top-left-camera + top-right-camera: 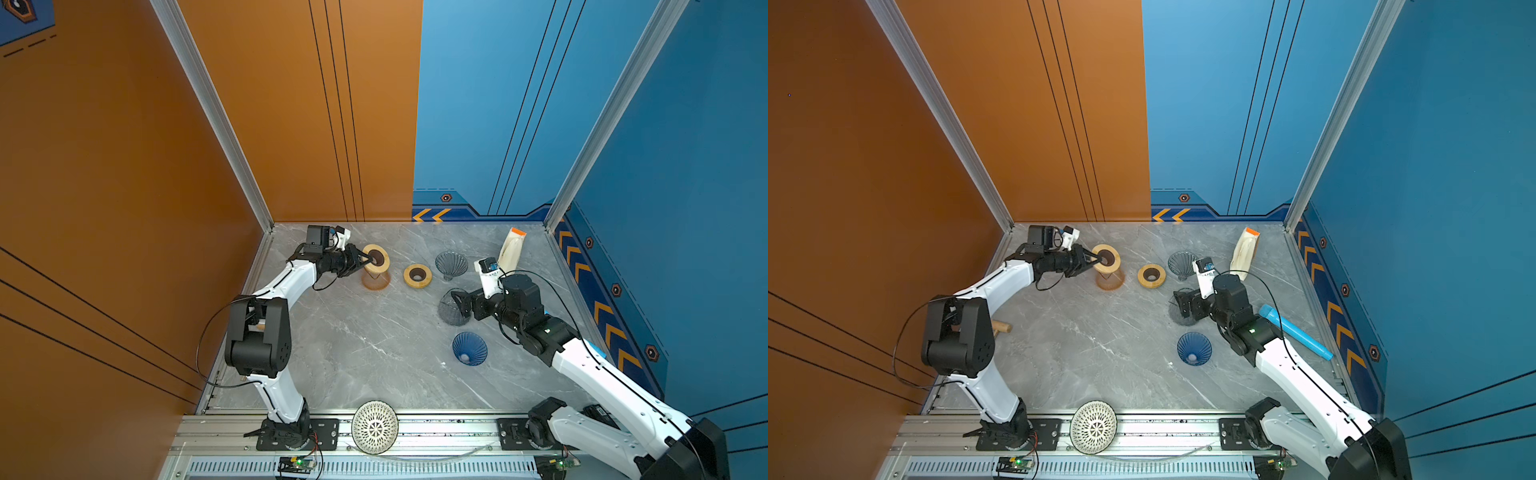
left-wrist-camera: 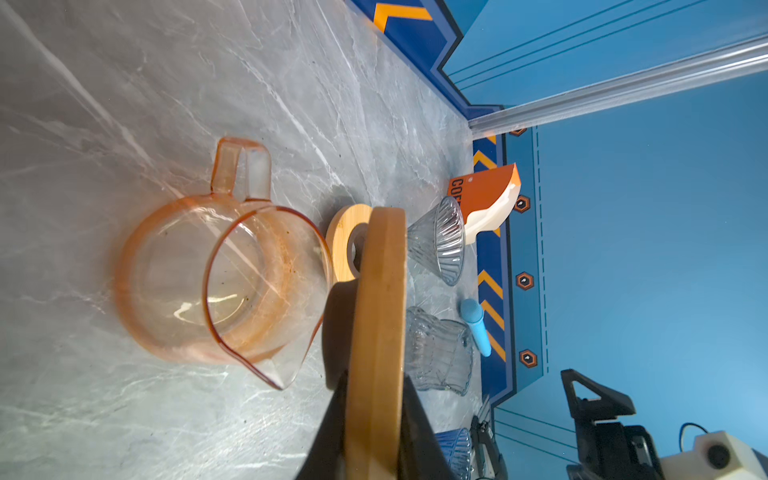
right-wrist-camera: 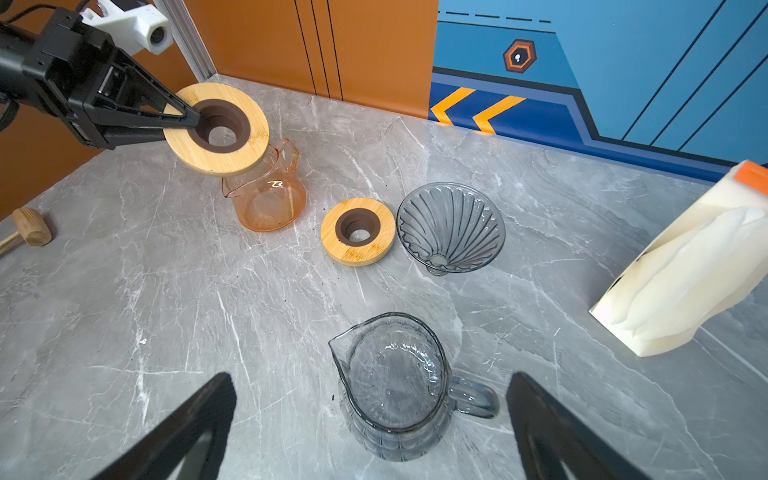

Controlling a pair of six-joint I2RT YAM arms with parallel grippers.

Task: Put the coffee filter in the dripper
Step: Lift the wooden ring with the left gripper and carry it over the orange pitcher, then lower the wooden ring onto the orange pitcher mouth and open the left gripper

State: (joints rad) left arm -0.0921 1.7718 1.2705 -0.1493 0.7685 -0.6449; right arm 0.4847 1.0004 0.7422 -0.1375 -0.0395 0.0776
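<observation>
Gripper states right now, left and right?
Left gripper: closed, fingers holding the wooden ring.
Right gripper: open, holding nothing.

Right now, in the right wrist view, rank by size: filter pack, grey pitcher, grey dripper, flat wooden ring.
Largest: filter pack and grey pitcher, alike; pitcher nearer, unranked.
grey dripper.
Smallest: flat wooden ring.

Left claw gripping wooden ring (above orange jug), right claw over grey jug
</observation>
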